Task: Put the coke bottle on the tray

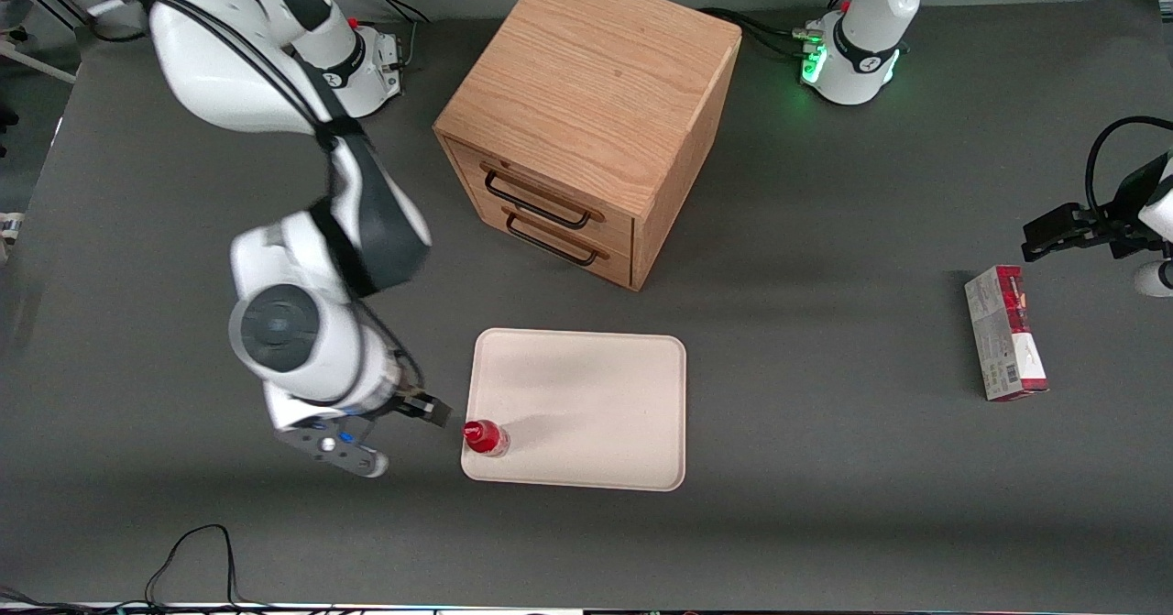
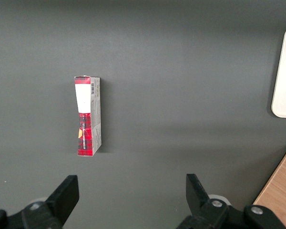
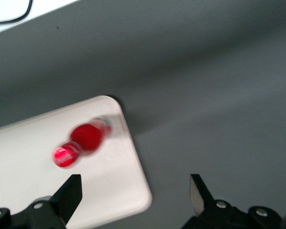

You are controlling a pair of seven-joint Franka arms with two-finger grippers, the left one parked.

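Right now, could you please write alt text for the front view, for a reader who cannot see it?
A small red coke bottle stands upright on a corner of the cream-white tray, and the working arm's open gripper hangs beside it, holding nothing. A wooden drawer cabinet stands farther from the camera, and a red-and-white carton lies toward the parked arm's end of the table.

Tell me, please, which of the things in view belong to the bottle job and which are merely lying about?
Part of the job:
coke bottle, upright on the tray
tray
gripper, fingers open, beside the tray, clear of the bottle

Lying about:
wooden drawer cabinet
red-and-white carton, toward the parked arm's end
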